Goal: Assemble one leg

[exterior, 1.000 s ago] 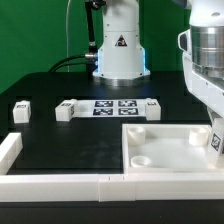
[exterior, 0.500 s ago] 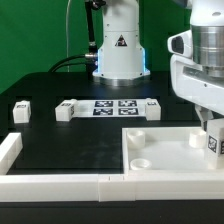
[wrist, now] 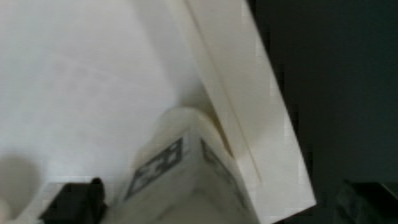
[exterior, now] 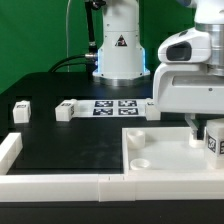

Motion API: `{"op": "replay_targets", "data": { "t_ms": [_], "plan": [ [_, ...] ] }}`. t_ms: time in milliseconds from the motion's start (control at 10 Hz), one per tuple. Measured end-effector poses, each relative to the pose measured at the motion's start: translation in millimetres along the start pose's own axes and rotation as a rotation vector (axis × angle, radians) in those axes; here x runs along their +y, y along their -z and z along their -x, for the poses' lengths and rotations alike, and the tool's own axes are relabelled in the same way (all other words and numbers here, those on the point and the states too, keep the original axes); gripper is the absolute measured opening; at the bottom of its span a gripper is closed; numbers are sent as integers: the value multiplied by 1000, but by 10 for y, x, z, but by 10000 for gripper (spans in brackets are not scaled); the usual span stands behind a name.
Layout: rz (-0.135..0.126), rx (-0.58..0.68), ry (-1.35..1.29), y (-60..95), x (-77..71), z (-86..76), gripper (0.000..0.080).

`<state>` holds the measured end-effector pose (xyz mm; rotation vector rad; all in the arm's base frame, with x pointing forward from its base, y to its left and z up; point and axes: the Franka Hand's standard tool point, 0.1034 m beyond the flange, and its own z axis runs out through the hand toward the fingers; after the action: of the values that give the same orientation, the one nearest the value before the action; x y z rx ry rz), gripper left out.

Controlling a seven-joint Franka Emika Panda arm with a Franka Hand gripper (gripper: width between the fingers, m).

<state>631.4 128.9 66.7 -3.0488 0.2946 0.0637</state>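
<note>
The gripper (exterior: 197,128) is hanging at the panel (exterior: 165,150)'s three o'clock edge, lining up on the tagged leg (exterior: 213,138), jaws open

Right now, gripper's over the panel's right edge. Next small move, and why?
Probably a short descent straight onto the leg. The gripper hangs just above the panel, with the tagged leg right beside its fingertips in the exterior view and between them in the wrist view. Nothing looks gripped yet, so lowering and then closing seems the sensible step. The jaws are open.
</note>
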Motion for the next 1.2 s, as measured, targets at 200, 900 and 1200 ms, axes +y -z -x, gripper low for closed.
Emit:
{"op": "replay_targets", "data": {
  "t_ms": [200,900,1200],
  "plan": [
    [8,-6,206,14,43,-25,649],
    [10,-5,255,15,70,-34,291],
    [15,0,14,14,72,-38,291]
  ]
}}
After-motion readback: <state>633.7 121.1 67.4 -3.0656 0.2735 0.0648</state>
